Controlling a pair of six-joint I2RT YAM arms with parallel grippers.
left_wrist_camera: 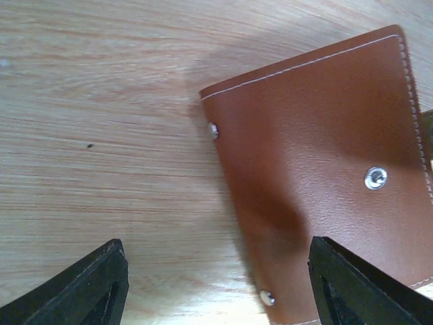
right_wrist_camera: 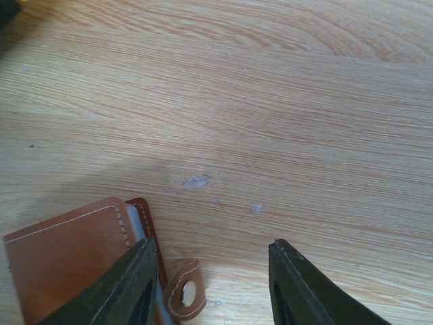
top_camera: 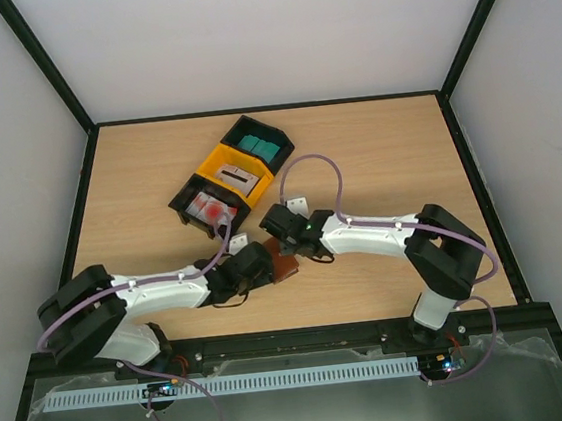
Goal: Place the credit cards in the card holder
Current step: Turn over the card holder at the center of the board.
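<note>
The left gripper [left_wrist_camera: 215, 249] stands spread, one finger over the edge of the brown leather-like folding card holder [left_wrist_camera: 318, 176], which lies flat on the wooden table [left_wrist_camera: 101, 101]. The right gripper [right_wrist_camera: 211, 249] is spread too, above the holder's corner, where a grey card's edge [right_wrist_camera: 134, 229] shows. Farther back, teal cards [top_camera: 259, 148] and white-red cards [top_camera: 211, 211] sit in black plastic bins [top_camera: 242, 124], with a yellow bin [top_camera: 214, 162] between them.

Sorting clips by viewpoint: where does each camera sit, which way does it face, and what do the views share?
Top external: above and behind the bases, looking down on the light wooden table, black and yellow plastic bins and the two white arms.
Left wrist: faces down at the brown leather card holder; the left gripper shows black fingers at the bottom.
Right wrist: faces down at bare wood; the right gripper shows below.
Shared: the card holder appears in all three.
</note>
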